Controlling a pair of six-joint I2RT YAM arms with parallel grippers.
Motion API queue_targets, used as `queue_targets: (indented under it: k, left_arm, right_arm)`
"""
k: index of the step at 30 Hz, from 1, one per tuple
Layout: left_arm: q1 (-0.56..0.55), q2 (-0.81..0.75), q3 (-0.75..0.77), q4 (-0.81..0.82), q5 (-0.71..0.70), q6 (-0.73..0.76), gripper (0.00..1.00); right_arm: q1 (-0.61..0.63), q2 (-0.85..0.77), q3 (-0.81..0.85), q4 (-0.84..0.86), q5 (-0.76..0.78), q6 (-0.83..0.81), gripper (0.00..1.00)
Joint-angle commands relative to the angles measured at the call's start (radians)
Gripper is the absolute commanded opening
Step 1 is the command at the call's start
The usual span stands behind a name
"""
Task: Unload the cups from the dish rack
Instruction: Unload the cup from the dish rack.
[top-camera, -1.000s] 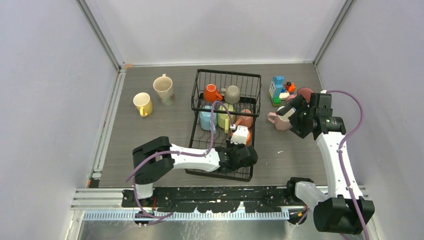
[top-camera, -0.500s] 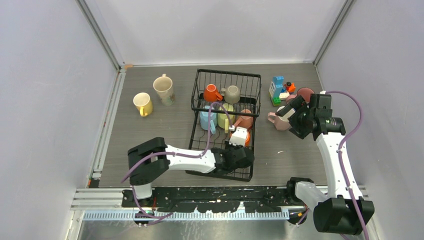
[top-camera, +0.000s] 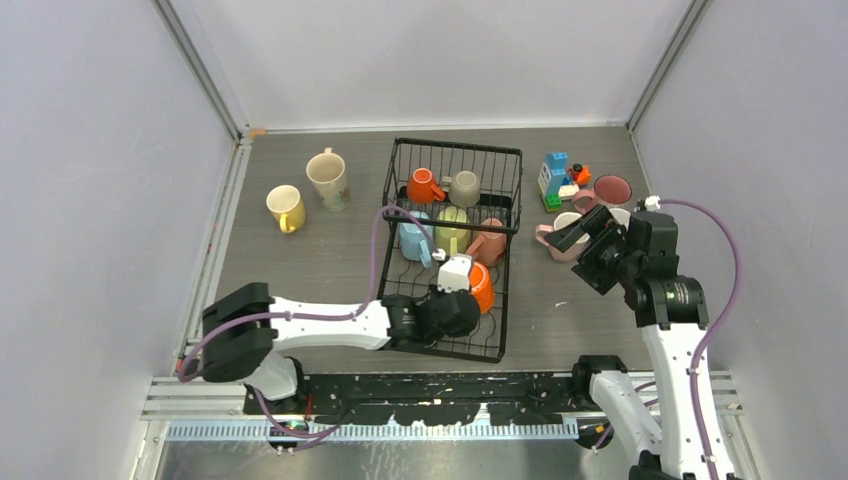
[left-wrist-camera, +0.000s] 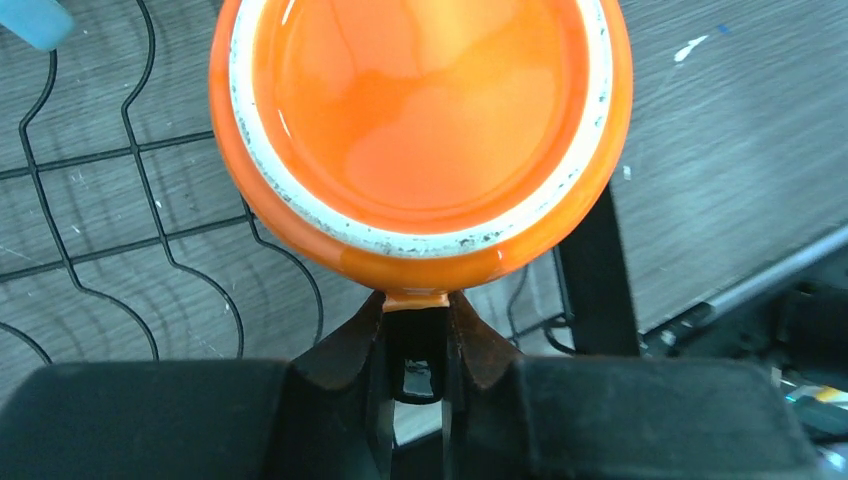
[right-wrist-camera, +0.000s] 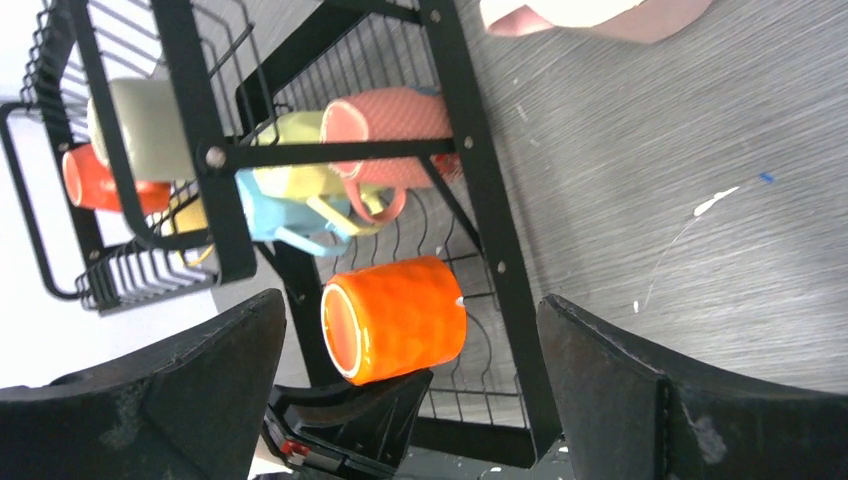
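Grey wood-grain tabletop (top-camera: 300, 270) between pale walls. Nearest, clamping left gripper (left-wrist-camera: 415, 308) tight on the handle of the orange cup (left-wrist-camera: 420, 120), holding it on its side over the near right of the wavy tray of the dish rack (top-camera: 455, 148). Hovering right gripper (top-camera: 582, 236) just right of the rack, jaws spread wide and empty, beside a pink cup (top-camera: 550, 242). Further back, crowding mid-rack: light blue cup (top-camera: 412, 240), pale green cup (top-camera: 450, 228), textured pink cup (top-camera: 490, 240). Beyond, sitting in the basket section: second orange cup (top-camera: 424, 187), grey-beige cup (top-camera: 464, 187). Standing far left on the table: yellow cup (top-camera: 285, 207), cream cup (top-camera: 327, 175).

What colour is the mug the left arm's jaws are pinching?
Orange ceramic mug, clearest in the left wrist view.
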Motion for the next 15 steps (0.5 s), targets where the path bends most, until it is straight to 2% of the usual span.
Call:
queue_targets:
  k: [1, 9, 15]
  left_arm:
    - [0.002, -0.149, -0.023, 0.047, 0.018, -0.091, 0.00]
    - [0.004, -0.333, -0.106, 0.058, 0.051, -0.233, 0.00]
    - [0.038, -0.429, -0.190, 0.178, 0.109, -0.338, 0.00]
  right_arm:
    - [0.072, -0.051, -0.007, -0.037, -0.015, 0.068, 1.00]
    - [0.232, -0.105, -0.021, -0.023, 0.031, 0.176, 1.00]
    - [0.407, -0.078, -0.031, 0.041, 0.103, 0.239, 1.00]
